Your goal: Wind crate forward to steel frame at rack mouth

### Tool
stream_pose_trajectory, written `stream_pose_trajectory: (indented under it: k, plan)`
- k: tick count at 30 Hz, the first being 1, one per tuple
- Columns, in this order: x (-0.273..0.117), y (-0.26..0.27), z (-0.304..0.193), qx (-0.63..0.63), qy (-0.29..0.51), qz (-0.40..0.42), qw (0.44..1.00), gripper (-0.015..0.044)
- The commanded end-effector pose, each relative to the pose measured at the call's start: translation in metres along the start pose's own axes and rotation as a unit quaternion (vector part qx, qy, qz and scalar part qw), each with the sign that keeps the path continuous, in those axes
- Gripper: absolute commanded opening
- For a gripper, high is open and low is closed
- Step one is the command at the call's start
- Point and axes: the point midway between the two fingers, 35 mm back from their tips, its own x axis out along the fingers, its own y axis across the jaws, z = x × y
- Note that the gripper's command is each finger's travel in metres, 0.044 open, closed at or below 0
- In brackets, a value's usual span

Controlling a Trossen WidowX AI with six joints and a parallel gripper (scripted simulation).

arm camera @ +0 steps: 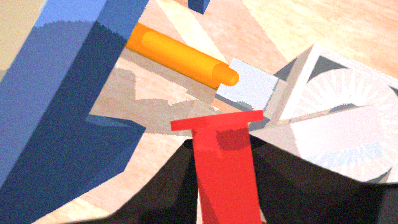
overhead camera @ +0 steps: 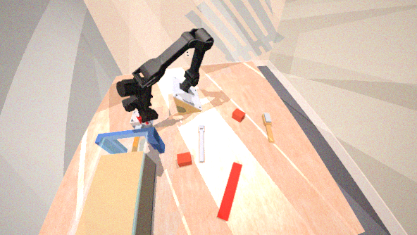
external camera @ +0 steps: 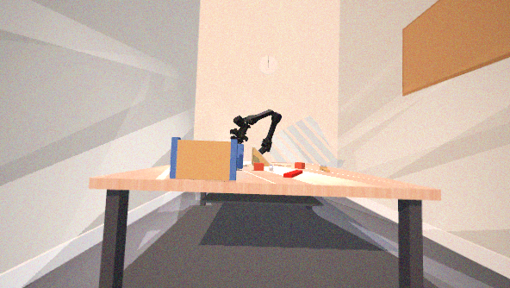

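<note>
My gripper is shut on a red handle, whose flanged end shows between the fingers; its key end is hidden. The gripper is over the white winch, between its round ribbed part and the blue frame. A pale flat bar crosses the ribbed part; I cannot tell if it belongs to the handle. An orange strap runs from the frame to a pale block at the winch. The crate is the big tan box behind the blue frame. The winch's top hole cannot be made out.
A silver wrench-like tool, a red block, another red block, a long red bar and a wooden-handled tool lie to the right of the cubby. A tan wedge stands at the arm's base.
</note>
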Motion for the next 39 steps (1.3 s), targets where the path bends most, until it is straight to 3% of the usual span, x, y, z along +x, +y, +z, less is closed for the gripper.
stream_pose_trajectory:
  k: [1, 39]
  plan:
    - [-0.003, -0.004, -0.015, 0.006, 0.014, -0.002, 1.000, 0.0000]
    - [-0.024, -0.037, -0.057, 0.006, 0.015, -0.003, 1.000, 0.0000]
